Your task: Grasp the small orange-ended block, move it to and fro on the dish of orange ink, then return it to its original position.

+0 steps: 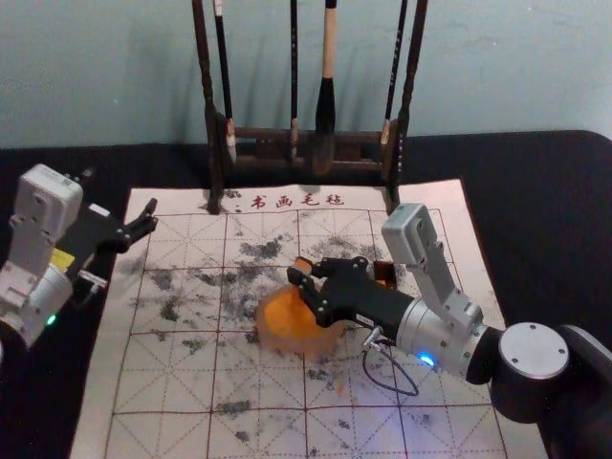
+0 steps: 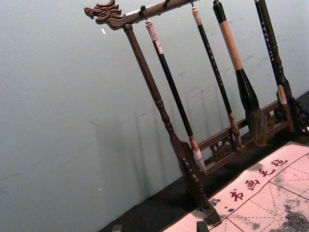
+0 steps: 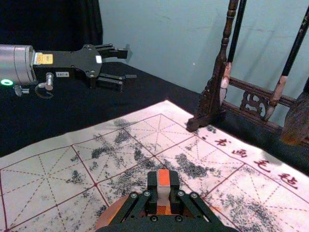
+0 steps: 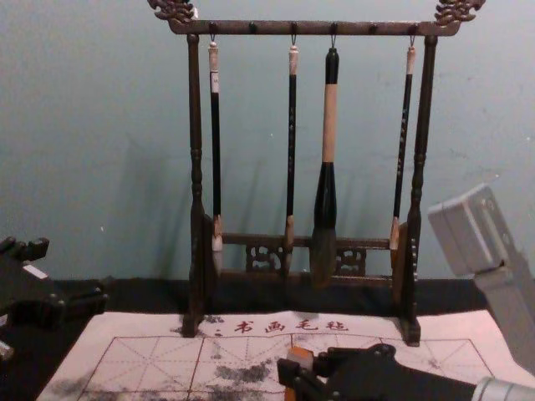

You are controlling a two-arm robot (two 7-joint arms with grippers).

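Observation:
My right gripper is over the far part of the round dish of orange ink, shut on a small block. In the right wrist view the block has an orange end up and a pale body between the fingertips of my right gripper; the dish is partly hidden beneath. The chest view has the block near the bottom edge. Whether its lower end touches the ink, I cannot tell. My left gripper stays parked, open, left of the mat; its fingertips edge into the left wrist view.
A dark wooden rack with hanging brushes stands at the mat's far edge. The ink-spotted, gridded mat lies under the dish. A small dark and orange object sits just beyond the right gripper's body, partly hidden.

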